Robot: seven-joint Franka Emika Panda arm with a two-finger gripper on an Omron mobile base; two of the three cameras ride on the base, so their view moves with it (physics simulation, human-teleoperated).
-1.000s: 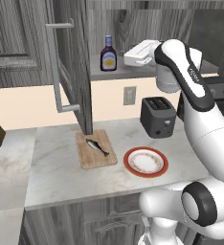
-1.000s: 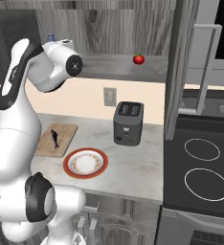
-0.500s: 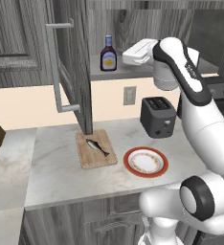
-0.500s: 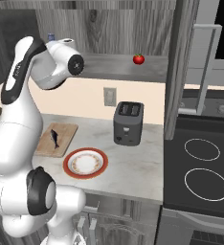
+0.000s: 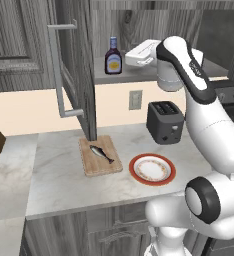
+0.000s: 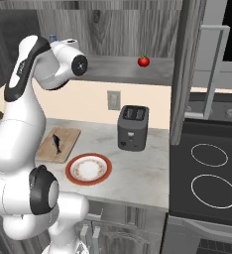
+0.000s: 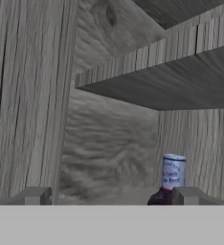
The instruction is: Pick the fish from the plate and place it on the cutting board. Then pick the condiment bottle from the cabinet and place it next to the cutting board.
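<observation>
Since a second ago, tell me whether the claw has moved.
Yes. In the left base view the claw has moved left along the cabinet shelf, away from above the toaster and toward the condiment bottle.

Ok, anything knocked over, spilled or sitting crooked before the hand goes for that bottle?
Nothing stands out. The fish lies on the cutting board, the plate is bare, and the condiment bottle stands upright on the cabinet shelf. The hand's fingers are spread.
</observation>
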